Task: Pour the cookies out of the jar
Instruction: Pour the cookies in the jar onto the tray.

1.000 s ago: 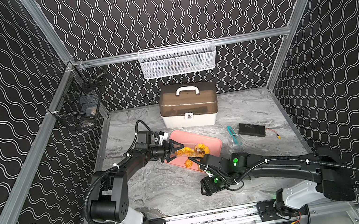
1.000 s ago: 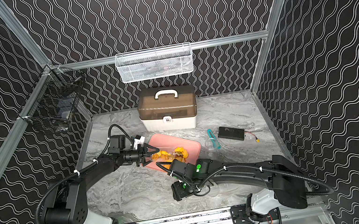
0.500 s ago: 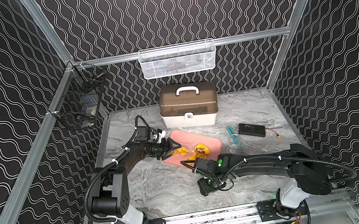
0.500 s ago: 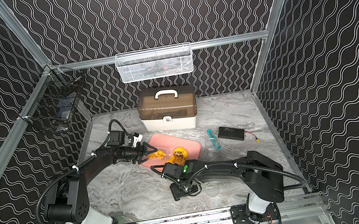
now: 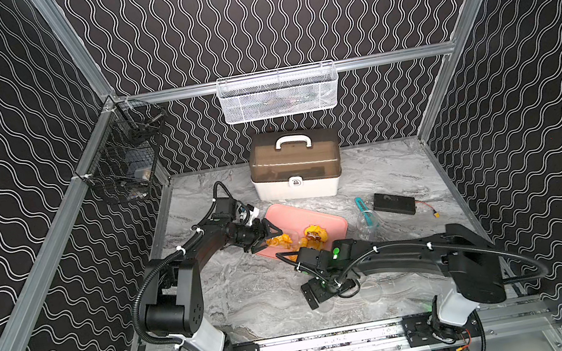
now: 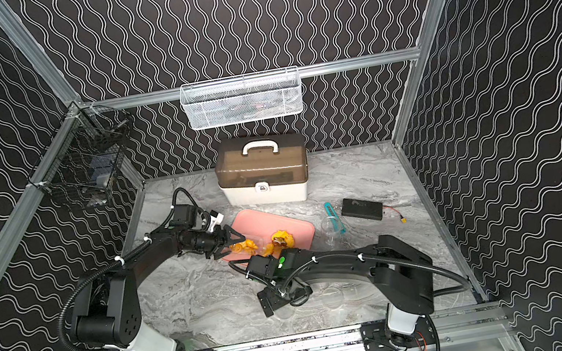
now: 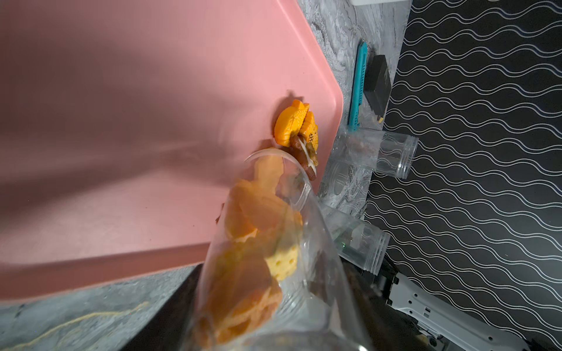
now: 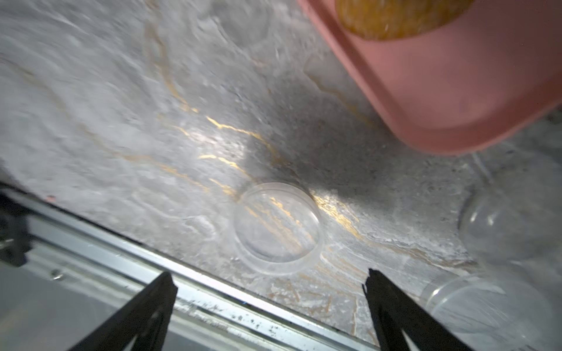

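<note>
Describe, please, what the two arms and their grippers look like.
The left arm and right arm are matte black with rounded joint housings and a white segment at the base. Each carries a black corrugated cable held by white ties. A green light glows on the right wrist. The left gripper and right gripper have black, triangular open-frame fingers.

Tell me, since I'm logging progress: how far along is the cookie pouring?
Done: jar uncapped, a lid on the table; some cookies on the pink tray. In hand: left gripper holds the jar tipped over the tray; right gripper is open, empty. Left: several cookies remain inside the jar.
</note>
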### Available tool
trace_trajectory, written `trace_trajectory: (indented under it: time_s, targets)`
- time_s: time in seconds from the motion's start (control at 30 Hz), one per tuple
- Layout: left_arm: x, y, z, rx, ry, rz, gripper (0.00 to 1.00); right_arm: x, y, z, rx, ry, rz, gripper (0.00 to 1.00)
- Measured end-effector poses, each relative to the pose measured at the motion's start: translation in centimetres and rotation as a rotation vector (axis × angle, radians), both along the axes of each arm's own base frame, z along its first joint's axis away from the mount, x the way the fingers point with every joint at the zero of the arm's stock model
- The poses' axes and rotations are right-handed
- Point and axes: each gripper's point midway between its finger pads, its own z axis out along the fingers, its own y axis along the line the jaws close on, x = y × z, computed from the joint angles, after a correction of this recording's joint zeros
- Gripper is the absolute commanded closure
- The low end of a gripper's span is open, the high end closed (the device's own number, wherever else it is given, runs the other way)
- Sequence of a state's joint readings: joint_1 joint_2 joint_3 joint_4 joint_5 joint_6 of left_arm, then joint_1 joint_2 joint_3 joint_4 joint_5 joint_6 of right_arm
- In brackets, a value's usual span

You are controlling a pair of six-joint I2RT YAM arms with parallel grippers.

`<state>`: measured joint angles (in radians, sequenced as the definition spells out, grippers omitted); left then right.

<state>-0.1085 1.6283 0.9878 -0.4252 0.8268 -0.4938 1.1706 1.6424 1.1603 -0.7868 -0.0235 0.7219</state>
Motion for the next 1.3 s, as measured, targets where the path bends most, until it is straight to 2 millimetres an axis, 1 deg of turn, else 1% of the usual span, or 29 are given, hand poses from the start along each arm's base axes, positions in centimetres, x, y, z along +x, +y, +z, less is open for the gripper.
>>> trace_trajectory:
  time_s: [0.17,0.27,0.3,0.37,0.43,0.53,0.6,0.7,0.9,1.07,1.3]
  targets:
    - [0.1,0.0,0.2,0.003,-0.008,-0.006,0.34,0.5,1.1,5.9,0.164,-0.074,0.0,0.0]
    - [0.1,0.1,0.3,0.012,-0.016,-0.009,0.34,0.6,1.3,10.3,0.29,-0.127,0.0,0.0]
    - [0.1,0.1,0.3,0.012,-0.016,-0.009,0.34,0.8,1.2,11.7,0.333,-0.148,-0.005,0.0]
    - [0.1,0.1,0.3,0.016,-0.016,-0.01,0.34,1.2,0.3,14.2,0.403,-0.177,-0.024,0.0]
    - [0.1,0.2,0.4,0.019,-0.013,-0.009,0.34,2.7,-1.3,16.0,0.462,-0.209,-0.081,0.0]
    - [0.2,0.2,0.6,0.02,-0.019,-0.009,0.34,4.6,-4.1,16.4,0.493,-0.223,-0.171,0.0]
    - [0.2,0.2,0.6,0.021,-0.018,-0.009,0.34,4.7,-5.1,16.2,0.504,-0.216,-0.194,0.0]
    - [0.2,0.2,0.6,0.021,-0.017,-0.008,0.34,4.5,-6.1,15.4,0.497,-0.196,-0.21,0.0]
    - [0.3,0.2,1.8,0.015,-0.055,-0.006,0.35,4.2,-6.5,14.4,0.484,-0.165,-0.212,0.0]
    - [0.5,0.8,2.4,0.014,-0.075,0.015,0.35,4.2,-6.4,14.0,0.474,-0.157,-0.205,0.0]
    - [0.4,1.3,2.4,0.014,-0.068,0.031,0.35,4.1,-6.4,13.6,0.468,-0.146,-0.205,0.0]
